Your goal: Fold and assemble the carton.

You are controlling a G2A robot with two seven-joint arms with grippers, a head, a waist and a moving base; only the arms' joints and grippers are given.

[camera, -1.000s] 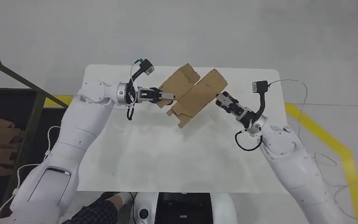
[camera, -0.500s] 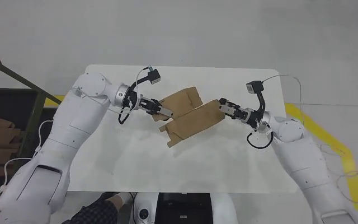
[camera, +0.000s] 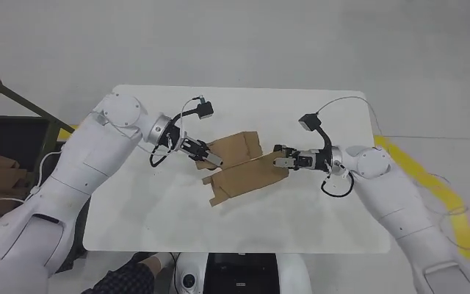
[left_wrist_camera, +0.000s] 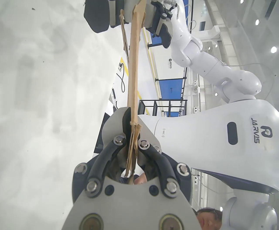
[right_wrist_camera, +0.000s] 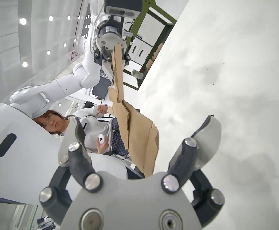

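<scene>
Top view, L to R: white tabletop (camera: pixel 147 213) carries the scene. L gripper (camera: pixel 213 159) sits left of centre, pointing toward the middle. Its jaws are clamped tight on the left edge of the carton (camera: pixel 239 165).

Left wrist view confirms the L gripper (left_wrist_camera: pixel 131 130) grip: both pads pinch the cardboard, w/ no gap. The carton (left_wrist_camera: pixel 134 71) runs edge-on away from it, a thin flat sheet. It looks roughly parallel to the tabletop (left_wrist_camera: pixel 43 87) and apart from it.

Carton is brown cardboard, unassembled, near mid-tabletop in the top view. Two flat panels show, the upper one offset toward the far side and the lower one slanting toward the near-left. Notched flap ends show at its lower-left corner.

R gripper (camera: pixel 279 163) is at the carton's right end, pointing back toward the L gripper. In the right wrist view the R gripper (right_wrist_camera: pixel 141 135) has its jaws spread wide. The carton (right_wrist_camera: pixel 141 139) edge lies btwn the fingers (right_wrist_camera: pixel 207 130), w/ no contact visible on either side. L gripper (right_wrist_camera: pixel 111 54) shows at the carton's far end, closed on it. Tabletop (right_wrist_camera: pixel 218 65) lies just beside. R gripper (left_wrist_camera: pixel 130 13) also shows in the left wrist view, straddling the carton's far end.
</scene>
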